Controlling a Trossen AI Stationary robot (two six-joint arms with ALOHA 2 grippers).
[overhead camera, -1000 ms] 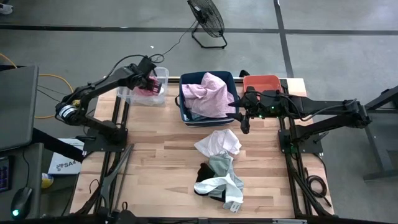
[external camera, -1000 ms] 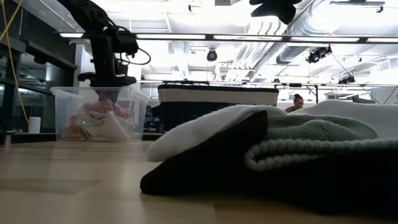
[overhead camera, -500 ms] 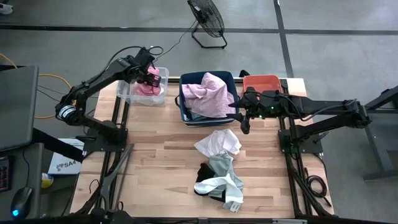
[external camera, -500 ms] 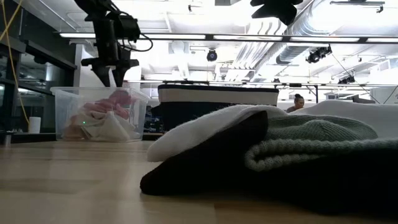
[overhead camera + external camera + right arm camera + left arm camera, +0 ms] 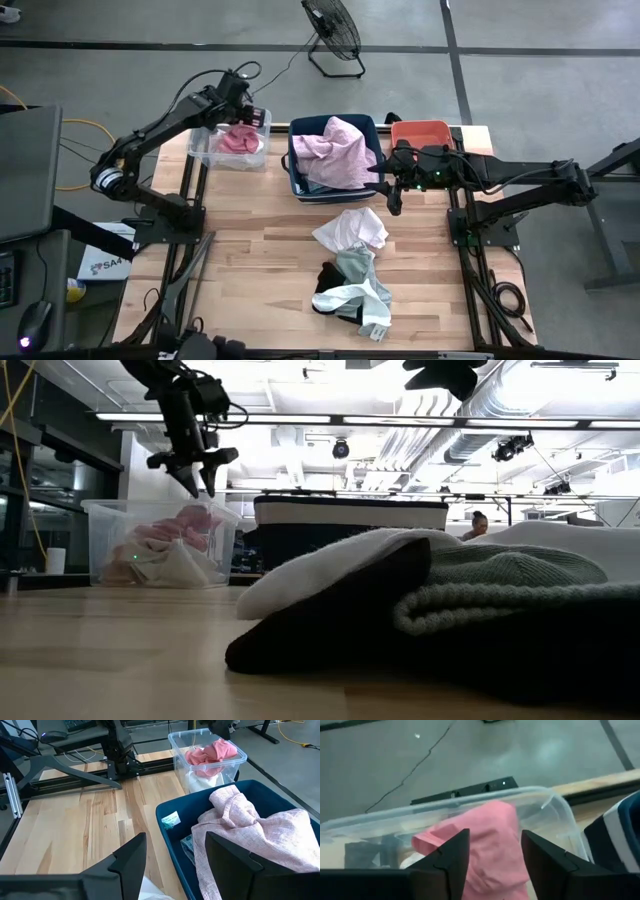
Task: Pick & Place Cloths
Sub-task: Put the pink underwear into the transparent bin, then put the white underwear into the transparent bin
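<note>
On the near part of the table (image 5: 250, 260) lay a pile of loose cloths (image 5: 350, 275), white, grey and black, its long axis running from near to far. The right gripper (image 5: 392, 205) hung just beside the far end of this pile, with its fingers parted and nothing between them. I judged that this arm was the nearer one for the next pick. Farther back, the navy bin (image 5: 300, 170) held a light pink cloth (image 5: 338, 150). The left gripper (image 5: 200, 478) hovered above the clear bin (image 5: 205, 150), half open and empty, with the hot pink cloth (image 5: 490, 840) lying inside the bin below it.
</note>
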